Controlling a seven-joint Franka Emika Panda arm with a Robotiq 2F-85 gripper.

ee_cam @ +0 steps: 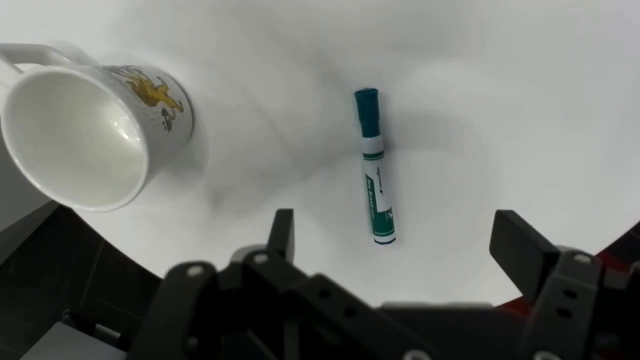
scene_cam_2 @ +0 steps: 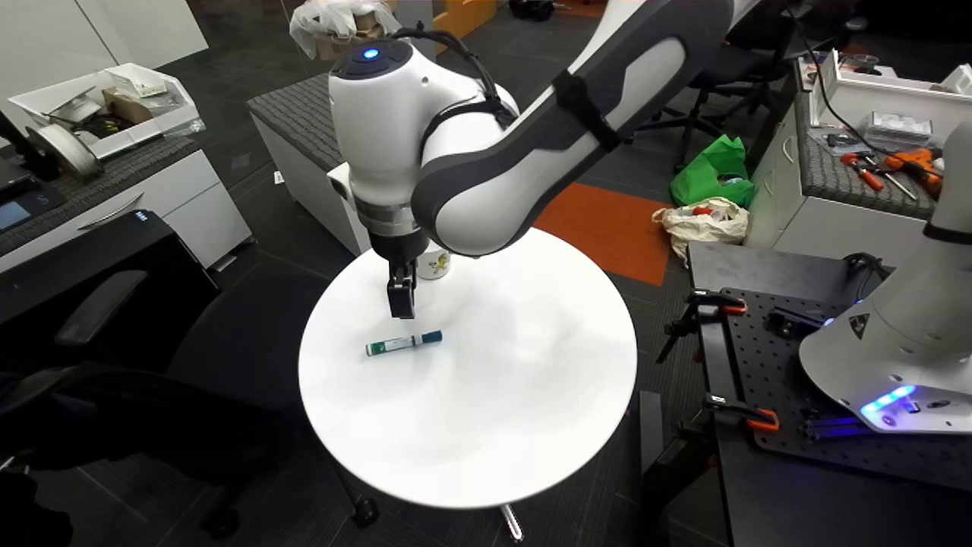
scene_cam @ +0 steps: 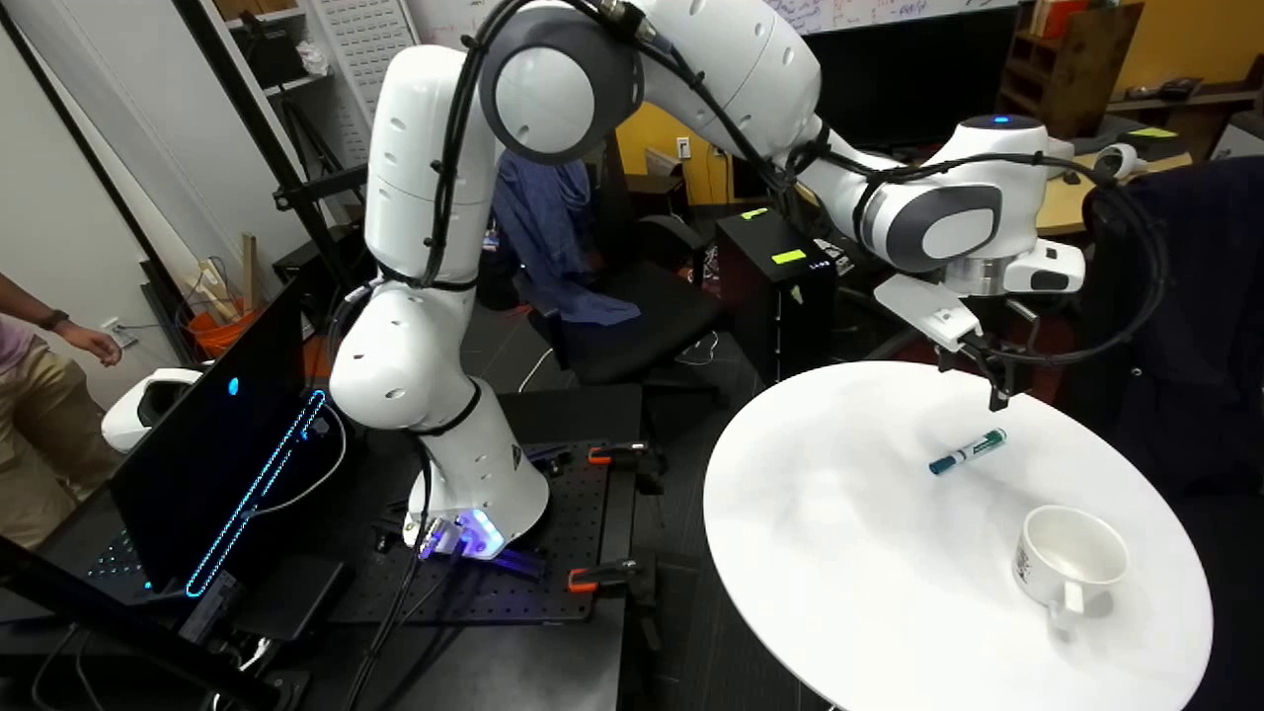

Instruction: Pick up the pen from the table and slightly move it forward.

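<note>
The pen is a marker with a dark teal cap and a white and green barrel. It lies flat on the round white table (scene_cam: 839, 533) in both exterior views (scene_cam: 968, 451) (scene_cam_2: 404, 343). In the wrist view the pen (ee_cam: 376, 170) lies with its cap pointing to the top of the picture. My gripper (ee_cam: 393, 216) is open and empty, its fingers wide apart on either side of the pen's lower end in the picture. The gripper (scene_cam_2: 402, 302) hangs above the table, apart from the pen, in an exterior view.
A white cup (scene_cam: 1047, 568) stands on the table near its edge; it also shows in the wrist view (ee_cam: 160, 115) and is partly hidden behind the arm in an exterior view (scene_cam_2: 435, 265). A black chair (scene_cam_2: 235, 349) stands beside the table.
</note>
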